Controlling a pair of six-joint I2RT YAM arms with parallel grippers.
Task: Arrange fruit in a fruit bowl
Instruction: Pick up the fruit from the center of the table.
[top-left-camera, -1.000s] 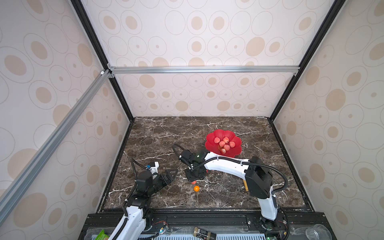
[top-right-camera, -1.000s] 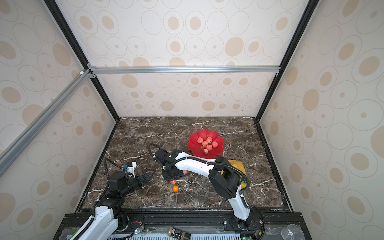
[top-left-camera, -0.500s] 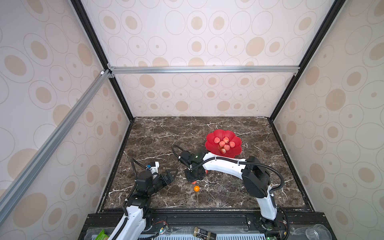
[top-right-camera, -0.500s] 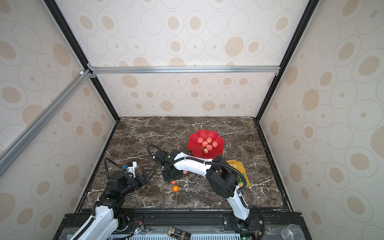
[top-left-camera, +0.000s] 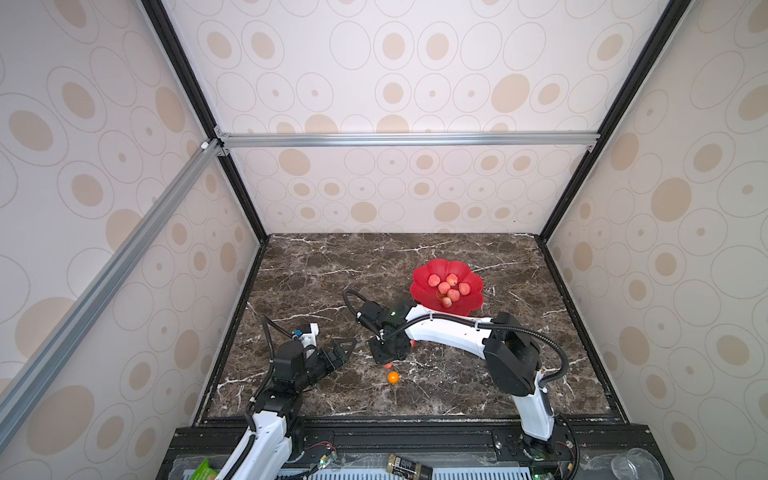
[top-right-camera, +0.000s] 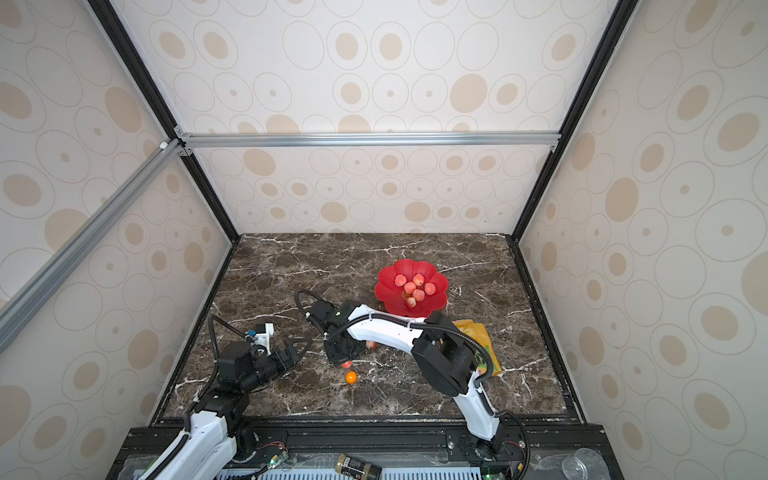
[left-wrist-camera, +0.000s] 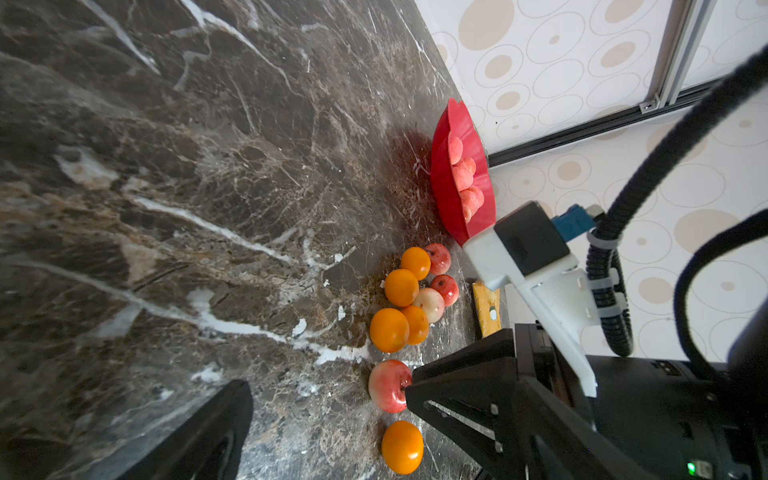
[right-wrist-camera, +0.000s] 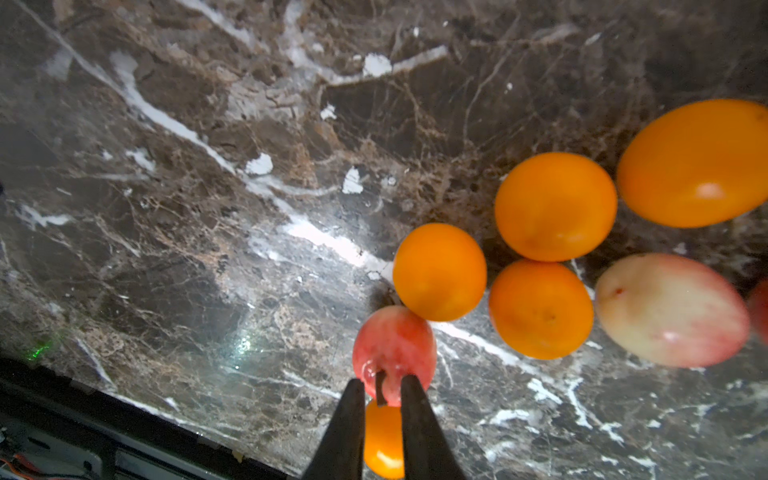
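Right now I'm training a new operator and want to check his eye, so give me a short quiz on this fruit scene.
1. True or false: the left hand holds a fruit.
2. On the pink-red fruit, the right hand sits: A clamped round its body; B straddling its stem; C far from it.
3. Fill in: the lone fruit nearest the table's front edge is ____ in colour.
Key: 1 false, it is open and empty; 2 B; 3 orange.
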